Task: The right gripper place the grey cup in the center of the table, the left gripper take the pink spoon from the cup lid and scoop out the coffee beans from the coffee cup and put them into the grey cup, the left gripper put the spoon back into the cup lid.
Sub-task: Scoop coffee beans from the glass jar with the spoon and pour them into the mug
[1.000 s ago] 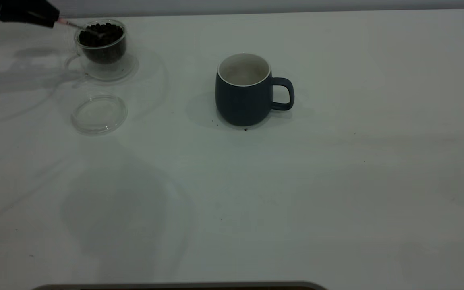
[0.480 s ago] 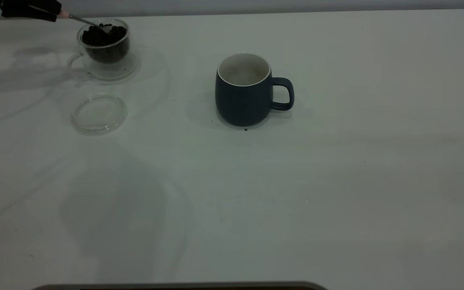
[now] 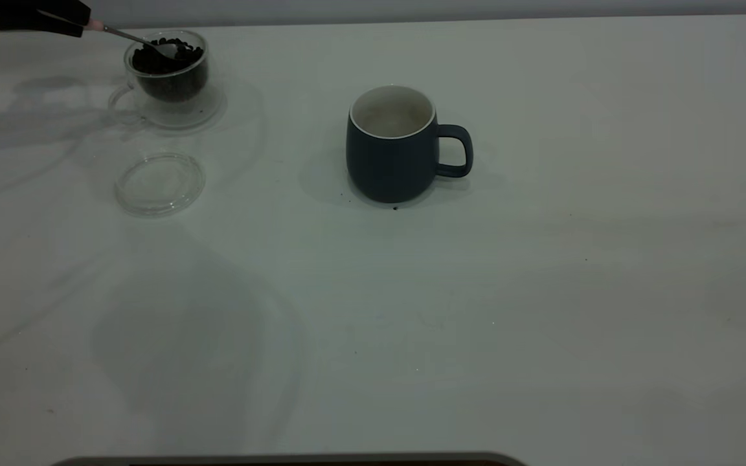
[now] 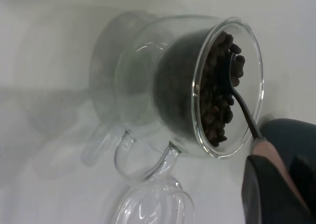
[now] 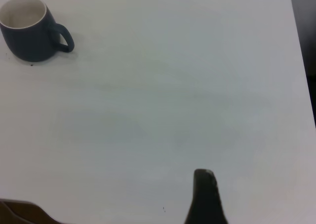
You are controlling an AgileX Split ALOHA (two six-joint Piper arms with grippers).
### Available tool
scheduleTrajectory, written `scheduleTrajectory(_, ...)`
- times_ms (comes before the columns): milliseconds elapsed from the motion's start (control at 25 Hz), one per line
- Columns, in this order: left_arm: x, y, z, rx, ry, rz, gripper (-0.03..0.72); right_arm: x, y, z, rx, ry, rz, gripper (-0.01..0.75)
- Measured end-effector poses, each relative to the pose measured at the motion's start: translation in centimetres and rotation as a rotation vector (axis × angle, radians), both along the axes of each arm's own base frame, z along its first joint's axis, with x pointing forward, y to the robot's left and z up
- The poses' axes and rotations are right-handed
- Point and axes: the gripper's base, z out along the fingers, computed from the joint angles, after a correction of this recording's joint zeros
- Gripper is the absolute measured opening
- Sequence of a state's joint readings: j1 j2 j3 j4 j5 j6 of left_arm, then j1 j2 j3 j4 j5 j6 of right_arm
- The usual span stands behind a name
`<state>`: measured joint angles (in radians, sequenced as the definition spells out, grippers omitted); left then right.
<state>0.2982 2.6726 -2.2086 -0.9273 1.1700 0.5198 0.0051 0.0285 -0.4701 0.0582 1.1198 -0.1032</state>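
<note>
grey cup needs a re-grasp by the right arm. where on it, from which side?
Take the grey cup by its loop handle. The cup stands upright and the handle points toward the right arm's side of the table, with nothing near it. A level approach from that side, fingers pinching the handle, looks cleanest; the rounded body seems too wide to clamp securely.

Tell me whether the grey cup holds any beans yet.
Empty: the grey cup shows only its white inside in the exterior view.
</note>
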Motion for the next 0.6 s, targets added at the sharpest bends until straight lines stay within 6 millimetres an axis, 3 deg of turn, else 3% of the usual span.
scheduleTrajectory(320,-0.1,-0.2,1.4,-0.028,-0.02,0.012,0.117,0.0,0.0,0.0,-0.001,0.0,0.001,0.59)
scheduleTrajectory(600,-2.3,-0.9,1.0,-0.085,0.006,-0.019,0.117,0.0,0.0,0.0,-0.001,0.0,0.001,0.59)
